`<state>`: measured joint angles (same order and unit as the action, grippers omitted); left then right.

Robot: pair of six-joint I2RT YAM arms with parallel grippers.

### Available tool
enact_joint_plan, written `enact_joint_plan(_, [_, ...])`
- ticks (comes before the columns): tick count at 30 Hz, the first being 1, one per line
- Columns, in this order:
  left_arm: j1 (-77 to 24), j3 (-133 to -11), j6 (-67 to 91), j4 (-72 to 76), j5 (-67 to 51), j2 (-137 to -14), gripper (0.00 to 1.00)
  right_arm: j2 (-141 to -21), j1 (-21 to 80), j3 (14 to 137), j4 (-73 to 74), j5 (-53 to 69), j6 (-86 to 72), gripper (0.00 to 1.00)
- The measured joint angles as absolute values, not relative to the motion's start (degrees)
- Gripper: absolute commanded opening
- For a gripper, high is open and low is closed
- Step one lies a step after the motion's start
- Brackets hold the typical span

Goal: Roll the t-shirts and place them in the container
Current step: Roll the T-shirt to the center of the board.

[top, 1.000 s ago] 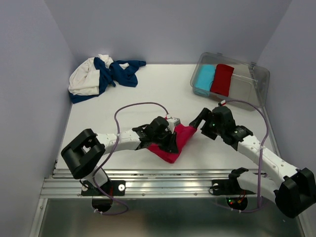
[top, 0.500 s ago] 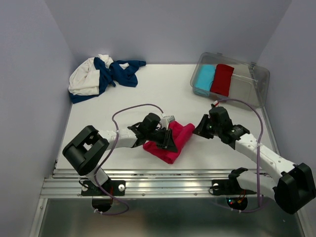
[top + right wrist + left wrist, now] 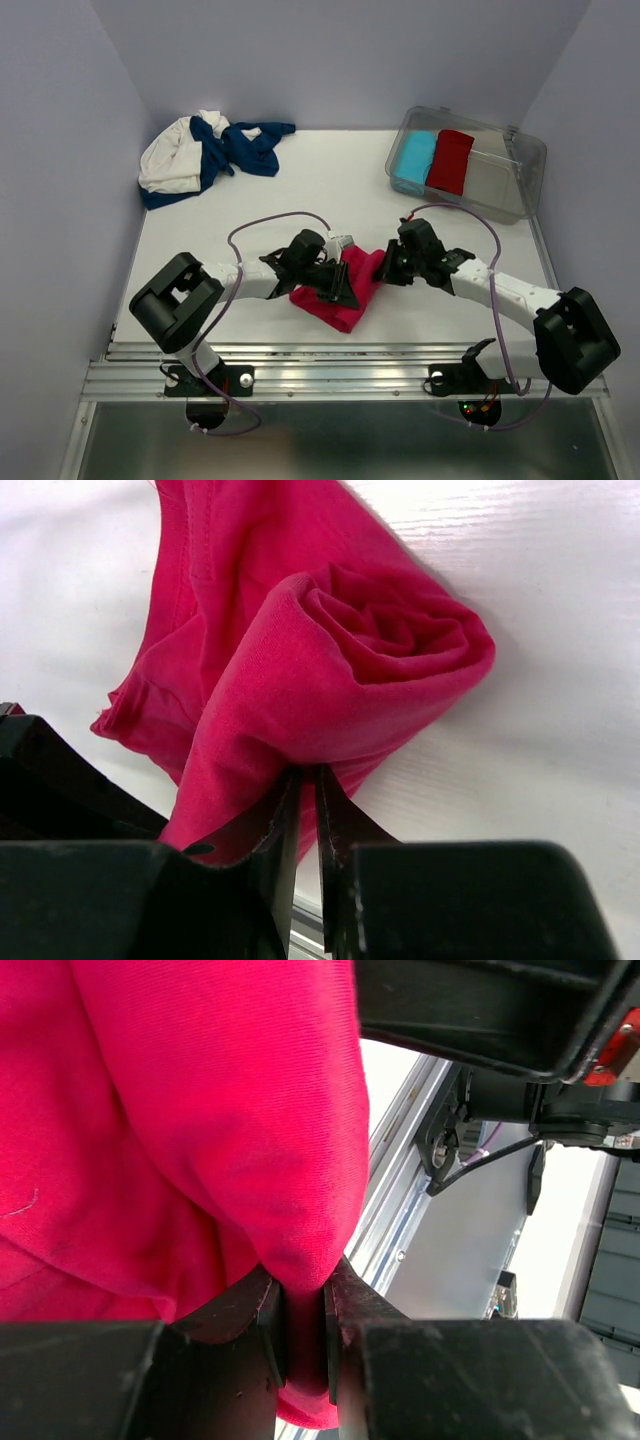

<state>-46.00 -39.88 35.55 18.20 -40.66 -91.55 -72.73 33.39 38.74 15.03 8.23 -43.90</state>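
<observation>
The bright pink-red t-shirt (image 3: 352, 290) lies partly rolled near the table's front middle. In the right wrist view its rolled end (image 3: 395, 655) shows as a spiral resting on the white table. My left gripper (image 3: 334, 283) lies over the shirt's left side, and its jaws are shut on a thick fold of the pink cloth (image 3: 303, 1325). From the right, my right gripper (image 3: 386, 268) meets the roll and is shut on a thin edge of the same cloth (image 3: 305, 805). The shirt's underside is hidden.
A heap of navy and white t-shirts (image 3: 212, 150) lies at the back left corner. At the back right stands a clear plastic bin (image 3: 500, 185) holding a light blue roll (image 3: 413, 157) and a dark red roll (image 3: 450, 160). A metal rail (image 3: 330, 365) runs along the near edge.
My right gripper has moved left onto the shirt's right end and closed on the cloth. The left gripper and the shirt hardly moved.
</observation>
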Motion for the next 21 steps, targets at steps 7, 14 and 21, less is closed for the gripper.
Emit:
enact_joint_plan(7, [-45.98, -39.9, 34.26, 14.63, -38.3, -90.89, 0.67, -77.95, 33.82, 40.95, 12.32, 9.04, -43.9, 0.16])
enact_joint_plan(14, [-45.69, -42.13, 30.11, 2.24, -31.0, -83.09, 0.89, -81.84, 34.24, 43.68, 11.44, 9.52, -43.13, 0.16])
enact_joint_plan(21, [-45.58, -43.83, 27.4, -7.42, -23.51, -75.16, 0.78, -84.05, 34.41, 45.74, 11.4, 10.07, -42.15, 0.16])
